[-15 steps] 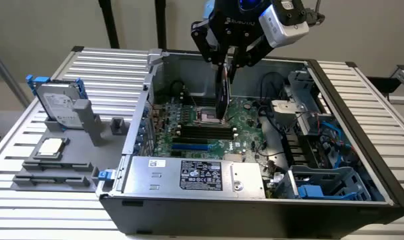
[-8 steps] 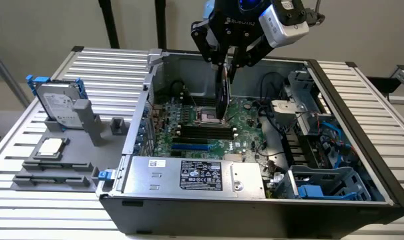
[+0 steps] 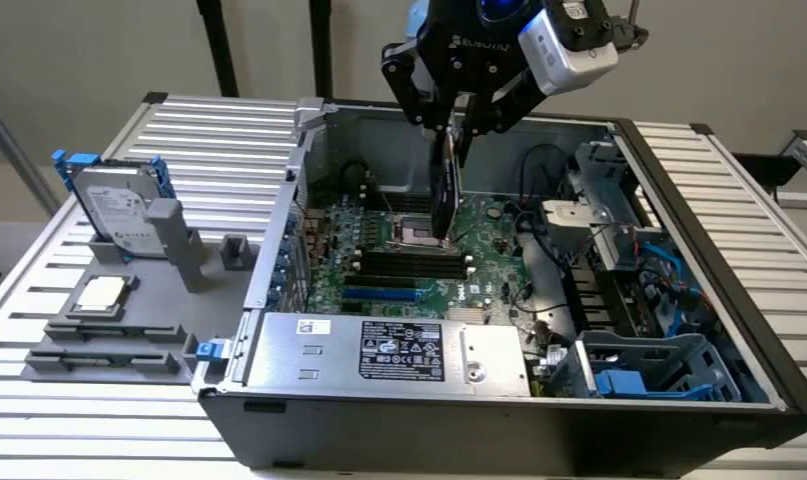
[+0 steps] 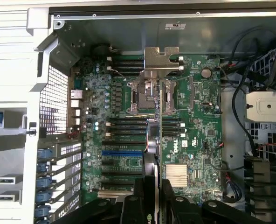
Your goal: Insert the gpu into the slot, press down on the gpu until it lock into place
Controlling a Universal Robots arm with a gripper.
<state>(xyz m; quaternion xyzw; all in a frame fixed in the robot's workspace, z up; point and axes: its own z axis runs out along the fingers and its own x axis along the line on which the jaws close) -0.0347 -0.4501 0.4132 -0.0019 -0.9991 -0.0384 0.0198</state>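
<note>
Power supply (image 3: pixel 376 350) sits nearest in the case (image 3: pixel 510 432). Just behind it on the board is the blue slot (image 3: pixel 380 295), apart from the gpu (image 3: pixel 445 195). The gpu hangs upright, edge-on, beyond the slot, over the memory slots (image 3: pixel 400 265) and CPU socket (image 3: pixel 411 232). Gripper (image 3: pixel 454 125) is above, its 2 fingers clamped on the gpu's top edge. Hard drive (image 3: pixel 116 215) stands at left, outside the case.

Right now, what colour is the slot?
Bright blue; the slot shows best in the wrist view.
</note>
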